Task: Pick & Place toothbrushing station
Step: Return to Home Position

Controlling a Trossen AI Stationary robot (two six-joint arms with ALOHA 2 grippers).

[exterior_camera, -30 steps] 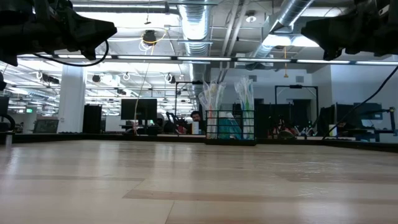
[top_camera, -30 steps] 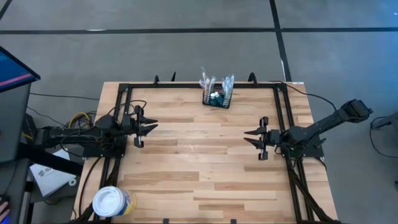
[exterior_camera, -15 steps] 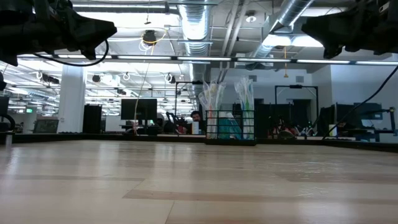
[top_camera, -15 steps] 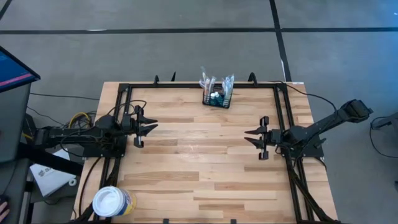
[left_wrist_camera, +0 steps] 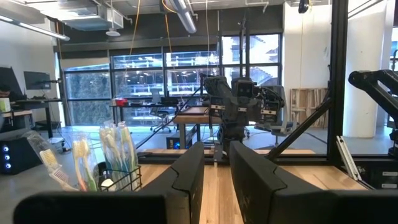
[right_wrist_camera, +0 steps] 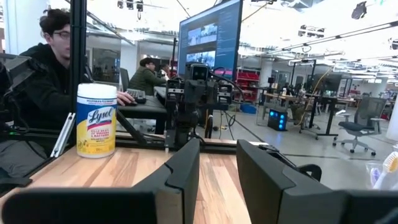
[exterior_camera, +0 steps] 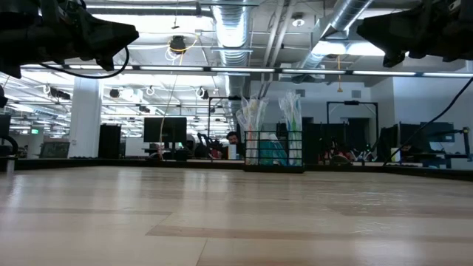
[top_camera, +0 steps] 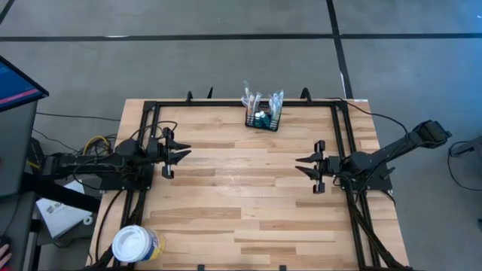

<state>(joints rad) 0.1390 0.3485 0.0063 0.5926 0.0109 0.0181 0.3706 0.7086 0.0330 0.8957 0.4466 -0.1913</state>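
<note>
The toothbrushing station [top_camera: 263, 120] is standing at the table's [top_camera: 241, 211] far edge, toothbrushes [top_camera: 251, 98] sticking up out of it. The left gripper [top_camera: 186, 150] is hovering left of the station and nearer the front, fingers slightly parted, gripping nothing. The right gripper [top_camera: 300, 165] is hovering right of the station, likewise parted and empty. A white tub [top_camera: 138, 243] is sitting well apart from the station, at the front-left corner.

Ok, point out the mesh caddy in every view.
High view: mesh caddy at the far edge of the table, middle.
Low view: centre, far back.
Left wrist view: ahead, off to one side.
Right wrist view: its mesh not in it.
Shared landmark: wrapped toothbrushes standing in it.
</note>
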